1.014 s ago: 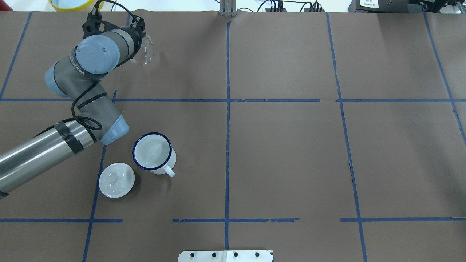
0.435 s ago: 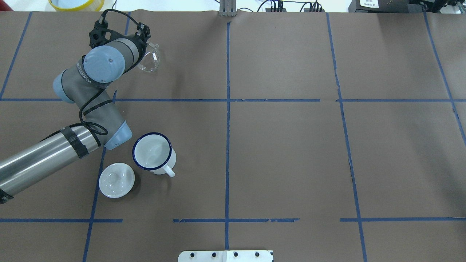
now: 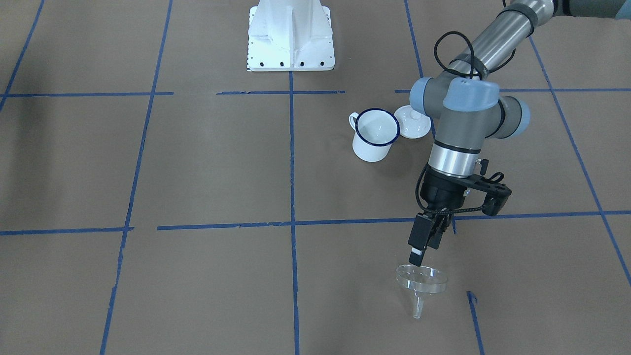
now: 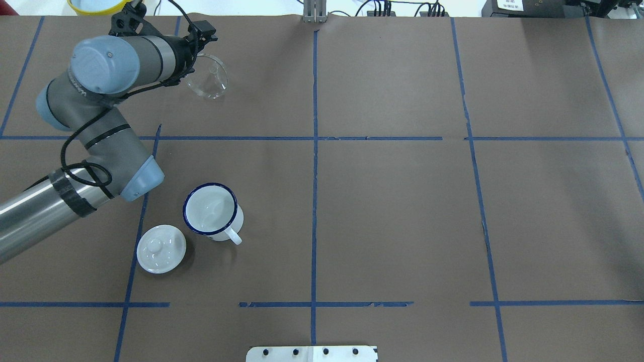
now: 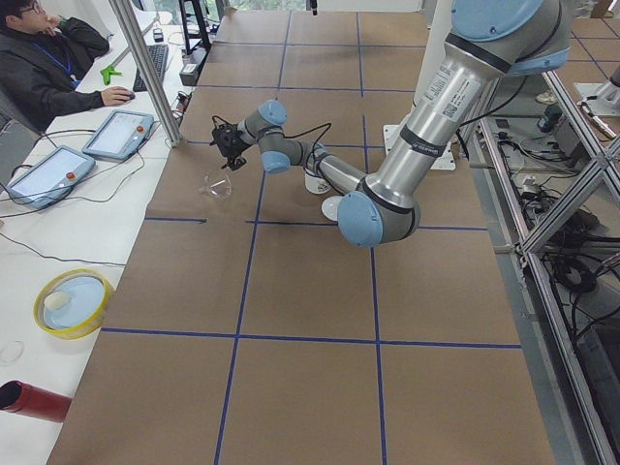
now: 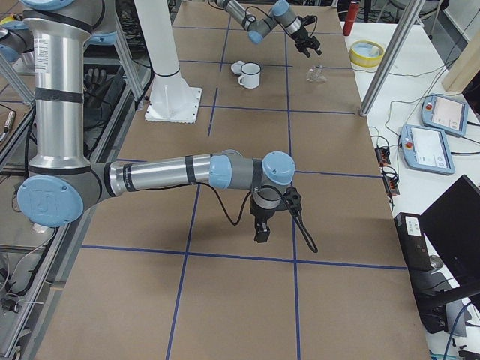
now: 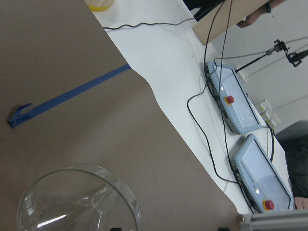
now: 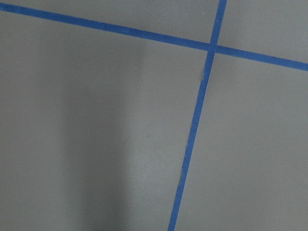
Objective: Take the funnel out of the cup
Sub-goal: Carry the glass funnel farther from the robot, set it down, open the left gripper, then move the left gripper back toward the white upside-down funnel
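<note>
The clear funnel (image 3: 421, 279) rests tilted on the brown paper, mouth up and spout (image 3: 418, 308) pointing away from the robot. It also shows in the overhead view (image 4: 207, 78) and in the left wrist view (image 7: 77, 202). My left gripper (image 3: 420, 252) hangs just above the funnel's rim. Its tips sit apart at the bottom edge of the wrist view, so it is open and off the funnel. The white cup (image 4: 211, 210) with the blue rim stands upright and empty, well apart from the funnel. My right gripper (image 6: 262, 232) shows only in the exterior right view, empty, and I cannot tell whether it is open or closed.
A white domed lid (image 4: 161, 249) lies beside the cup. The paper's far edge runs close behind the funnel, with a yellow bowl (image 4: 98, 5) and operator tablets (image 7: 236, 103) beyond it. The robot's white base (image 3: 291, 34) stands at the near middle.
My left wrist has swung up and to the left in the overhead view. The funnel has stayed at about the same far-left spot and now shows its spout more plainly.
</note>
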You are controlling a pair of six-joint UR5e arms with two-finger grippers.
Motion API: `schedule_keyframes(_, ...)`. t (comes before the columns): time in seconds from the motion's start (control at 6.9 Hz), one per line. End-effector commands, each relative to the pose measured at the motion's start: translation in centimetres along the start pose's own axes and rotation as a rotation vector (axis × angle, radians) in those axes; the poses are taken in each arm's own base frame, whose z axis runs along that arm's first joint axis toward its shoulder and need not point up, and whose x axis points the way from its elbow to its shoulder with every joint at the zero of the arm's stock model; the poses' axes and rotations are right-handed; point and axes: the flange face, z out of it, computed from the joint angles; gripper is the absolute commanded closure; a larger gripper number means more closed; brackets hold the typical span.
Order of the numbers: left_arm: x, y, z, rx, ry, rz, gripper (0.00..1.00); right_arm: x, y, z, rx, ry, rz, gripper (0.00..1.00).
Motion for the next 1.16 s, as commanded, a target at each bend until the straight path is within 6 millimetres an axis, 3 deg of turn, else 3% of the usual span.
schedule_keyframes(0.0,-0.3,-0.2,-11.5,-0.123,-0.089,0.360,0.00,0.0,0.0,0.0,-0.001,0.000,0.001,0.00)
schedule_keyframes(0.14,-3.0,-0.1,-15.7,-0.205,-0.096,0.531,0.00,0.0,0.0,0.0,0.000,0.000,0.000,0.00)
schedule_keyframes(0.43,-8.4,0.5,-18.3,-0.429,-0.106,0.649,0.00,0.0,0.0,0.0,0.000,0.000,0.000,0.00)
schedule_keyframes(0.58,-12.3,2.2,-19.6,-0.490,-0.179,0.633,0.00,0.0,0.0,0.0,0.000,0.000,0.000,0.00)
schedule_keyframes(0.72,-15.1,5.7,-19.3,-0.554,-0.237,0.611,0.00,0.0,0.0,0.0,-0.001,0.000,0.001,0.00)
schedule_keyframes(1.01,-18.4,16.2,-17.1,-0.553,-0.364,0.543,0.00,0.0,0.0,0.0,-0.001,0.000,0.001,0.00)
